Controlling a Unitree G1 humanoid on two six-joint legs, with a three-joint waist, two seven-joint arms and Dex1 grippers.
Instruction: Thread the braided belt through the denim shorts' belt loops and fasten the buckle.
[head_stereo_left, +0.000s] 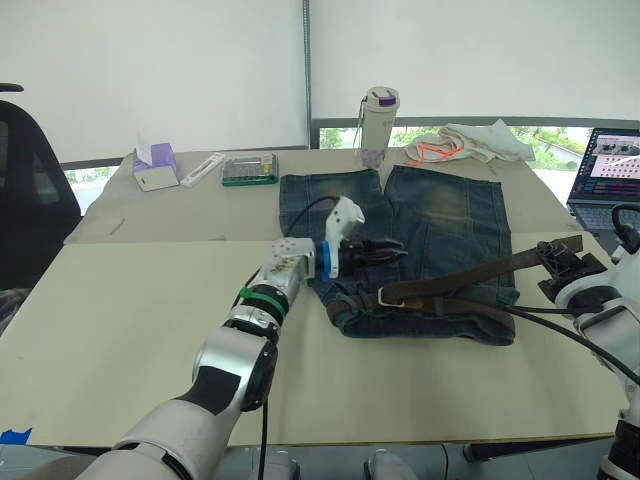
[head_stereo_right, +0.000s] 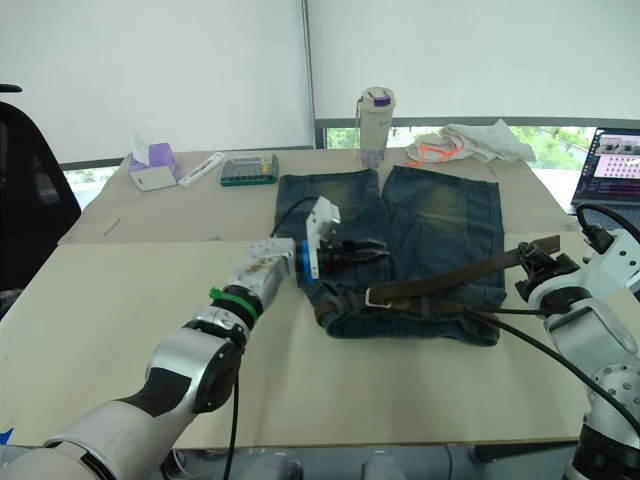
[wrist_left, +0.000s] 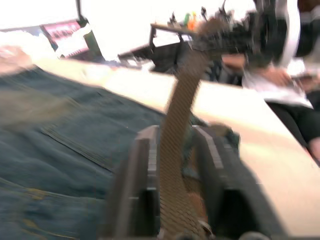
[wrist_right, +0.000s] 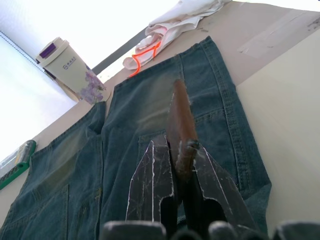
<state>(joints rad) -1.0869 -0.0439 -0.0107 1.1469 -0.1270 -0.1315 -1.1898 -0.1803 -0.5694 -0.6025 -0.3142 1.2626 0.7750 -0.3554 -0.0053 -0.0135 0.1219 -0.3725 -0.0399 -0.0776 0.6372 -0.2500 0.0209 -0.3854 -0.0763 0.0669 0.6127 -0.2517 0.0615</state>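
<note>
Head views: denim shorts (head_stereo_left: 420, 250) flat on table (head_stereo_left: 130, 330), waistband toward robot. Braided belt (head_stereo_left: 470, 275) runs across waistband, free end lifted by right gripper (head_stereo_left: 556, 262). Left gripper (head_stereo_left: 385, 252) over waistband.

Left wrist view: fingers (wrist_left: 145, 195) nearly closed, belt beyond them.

Right wrist view: fingers (wrist_right: 150, 185) clamped on belt end.

beige flat table (head_stereo_left: 130, 330) | centre: dark blue denim shorts (head_stereo_left: 440, 225), waistband near | far left: white tissue box with purple top (head_stereo_left: 155, 166), white flat stick (head_stereo_left: 202, 168), green case with clear lid | far centre: white lidded cup (head_stereo_left: 377, 126) | far right: white cloth with orange cord (head_stereo_left: 470, 143), open laptop (head_stereo_left: 606, 170)
</note>
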